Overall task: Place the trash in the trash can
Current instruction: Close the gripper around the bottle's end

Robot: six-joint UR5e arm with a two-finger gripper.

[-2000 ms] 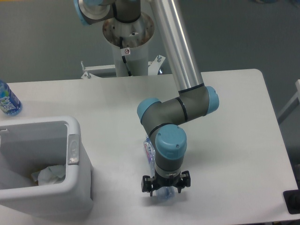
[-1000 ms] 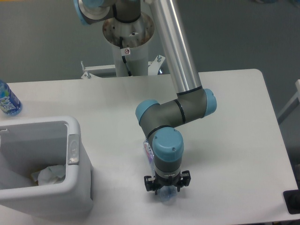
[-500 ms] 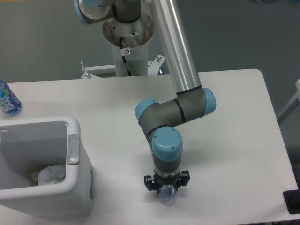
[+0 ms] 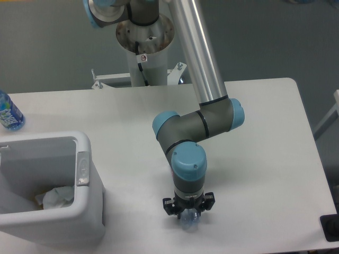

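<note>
Black claw fingers of the gripper (image 4: pixel 188 210) point straight down near the near edge of the white table (image 4: pixel 265 159), set on either side of the clear plastic bottle (image 4: pixel 189 219), whose rounded end pokes out just below them toward the near side. From this view I cannot tell whether the fingers are pressing on the bottle or only straddling it, since the wrist covers most of the bottle's length. Above the claw sits the blue-capped wrist of the arm (image 4: pixel 204 79), whose grey joints bend up into a long silver tube running to the base at the far side. Well to the left, at the near-left corner of the table, stands the white trash can (image 4: pixel 92 211) with a grey tab on its right rim, and the crumpled white wrapper (image 4: pixel 57 197) lies inside it. A small water bottle (image 4: pixel 9 114) with a blue label stands at the far-left edge.
</note>
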